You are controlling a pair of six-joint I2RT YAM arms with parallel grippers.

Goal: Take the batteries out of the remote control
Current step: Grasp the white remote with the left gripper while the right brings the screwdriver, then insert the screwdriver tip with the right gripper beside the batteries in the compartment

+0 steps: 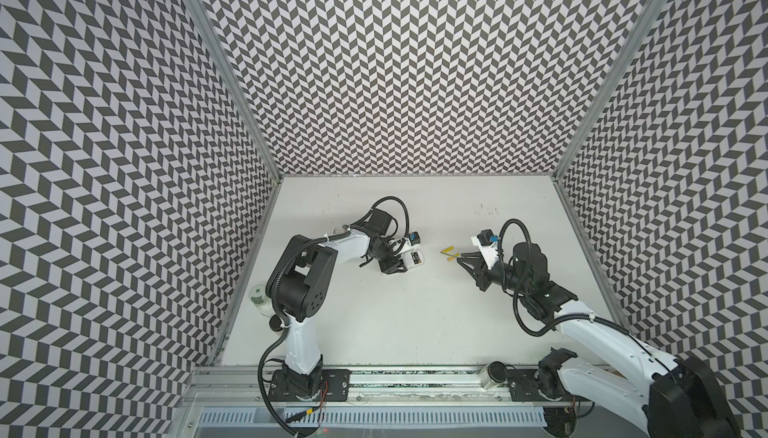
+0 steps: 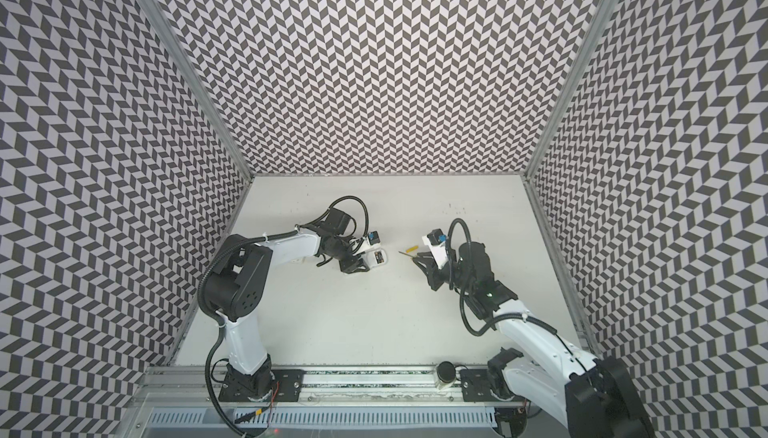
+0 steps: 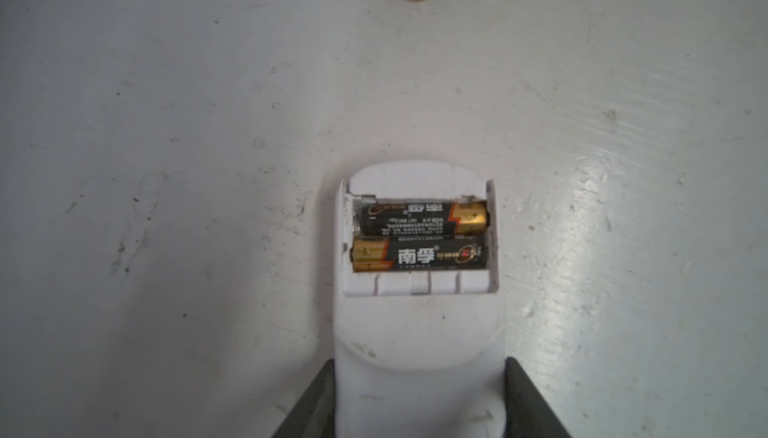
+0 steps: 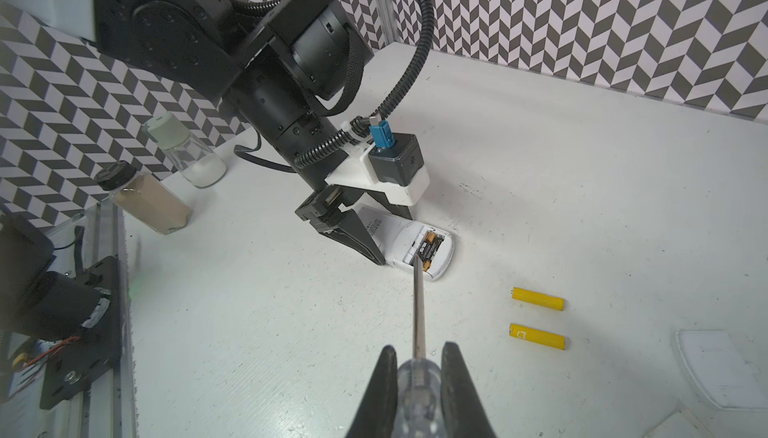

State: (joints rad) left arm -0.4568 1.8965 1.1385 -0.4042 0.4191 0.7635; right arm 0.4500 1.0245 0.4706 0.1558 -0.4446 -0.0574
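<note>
The white remote control (image 3: 417, 332) lies back-up on the table with its compartment uncovered. Two black batteries with gold ends (image 3: 422, 217) (image 3: 419, 255) sit side by side inside it. My left gripper (image 3: 419, 360) is shut on the remote's body, a finger pressed to each long side. Two yellow batteries (image 4: 537, 299) (image 4: 537, 336) lie loose on the table between the arms. My right gripper (image 4: 419, 350) is shut on the clear handle of a screwdriver (image 4: 419, 311). Its shaft points at the compartment, the tip still short of the remote and above the table. Both top views show the remote (image 1: 417, 258) (image 2: 380, 258).
A loose white cover (image 4: 715, 369) lies near the right arm. A jar of white powder (image 4: 189, 153) and a bottle of brown powder (image 4: 145, 203) stand at the table's left edge. Another jar (image 1: 494, 375) stands on the front rail. Patterned walls enclose three sides.
</note>
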